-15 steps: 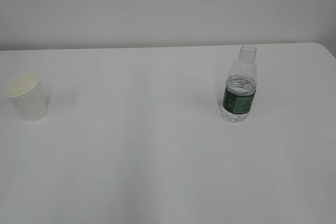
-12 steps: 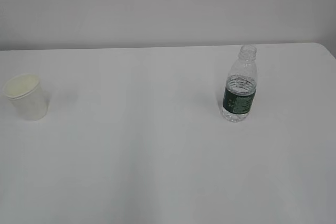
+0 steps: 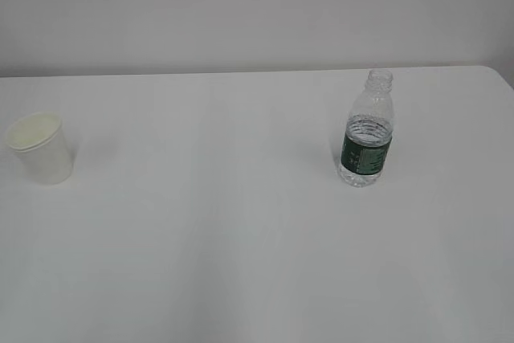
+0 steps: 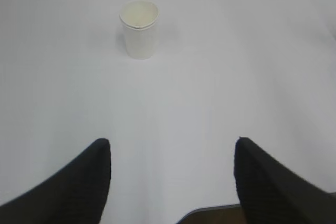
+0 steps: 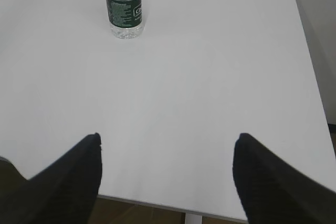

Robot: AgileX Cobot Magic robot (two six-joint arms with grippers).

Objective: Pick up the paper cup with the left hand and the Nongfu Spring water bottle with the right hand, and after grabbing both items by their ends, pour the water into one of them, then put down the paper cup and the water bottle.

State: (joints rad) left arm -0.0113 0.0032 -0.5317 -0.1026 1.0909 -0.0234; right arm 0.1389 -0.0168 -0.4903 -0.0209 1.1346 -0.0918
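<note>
A small white paper cup (image 3: 40,148) stands upright at the table's left side; the left wrist view has it far ahead, cup (image 4: 139,28). The clear Nongfu Spring water bottle (image 3: 368,129) with a dark green label and no cap stands upright on the right; water shows inside it at label height. From the right wrist it sits far ahead, up and left, bottle (image 5: 124,4). My left gripper (image 4: 172,142) is open over the table's near edge with nothing between its fingers. My right gripper (image 5: 167,137) is open too and holds nothing. Neither arm shows in the exterior view.
The white table (image 3: 241,222) ends at a pale wall behind. Its right edge (image 5: 308,66) and near edge (image 5: 157,203) show in the right wrist view, with brown floor below.
</note>
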